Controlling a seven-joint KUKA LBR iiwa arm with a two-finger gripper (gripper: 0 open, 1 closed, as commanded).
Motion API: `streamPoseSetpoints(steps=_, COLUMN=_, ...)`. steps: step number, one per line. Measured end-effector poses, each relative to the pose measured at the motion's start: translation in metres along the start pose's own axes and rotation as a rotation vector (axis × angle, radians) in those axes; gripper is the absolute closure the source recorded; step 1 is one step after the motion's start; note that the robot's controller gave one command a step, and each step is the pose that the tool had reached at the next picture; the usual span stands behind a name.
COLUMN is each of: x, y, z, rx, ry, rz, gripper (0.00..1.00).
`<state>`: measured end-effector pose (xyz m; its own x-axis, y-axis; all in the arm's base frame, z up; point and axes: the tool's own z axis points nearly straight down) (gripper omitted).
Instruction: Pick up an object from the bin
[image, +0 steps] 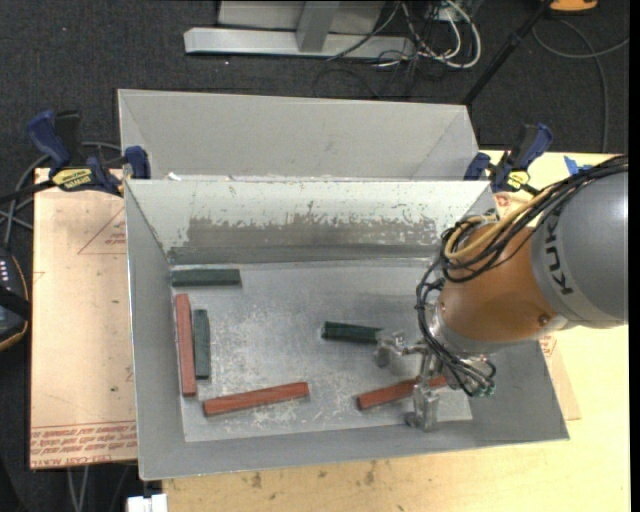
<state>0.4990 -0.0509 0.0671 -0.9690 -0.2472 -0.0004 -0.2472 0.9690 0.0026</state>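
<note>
Six slim bars are lying in the bin (300, 300), and your hand (423, 397) is hanging over the right end of the red bar (383, 398) at the near right, with a dark green bar (350, 332) just beyond it. You are probably dealing with something light, stiff and smooth, so taking it across its narrow width is looking safest. The metal gripper fingers are partly hiding the bar's right end, and you cannot tell whether the hand is open or closed.

The arm (590, 260) reaches in from the right, its orange-covered wrist (495, 300) bent low, the gripper (408, 380) fingers spread apart.
</note>
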Motion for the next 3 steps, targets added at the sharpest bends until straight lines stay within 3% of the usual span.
streamPoseSetpoints(steps=1, x=-0.002, y=-0.001, z=-0.003, rx=0.002, ry=-0.002, rz=-0.001, gripper=1.00)
streamPoseSetpoints(steps=2, x=-0.046, y=0.044, z=-0.127, rx=0.004, ry=-0.006, rz=-0.452, gripper=1.00)
streamPoseSetpoints(steps=3, x=-0.041, y=0.035, z=-0.269, rx=0.008, ry=-0.011, rz=-0.387, gripper=1.00)
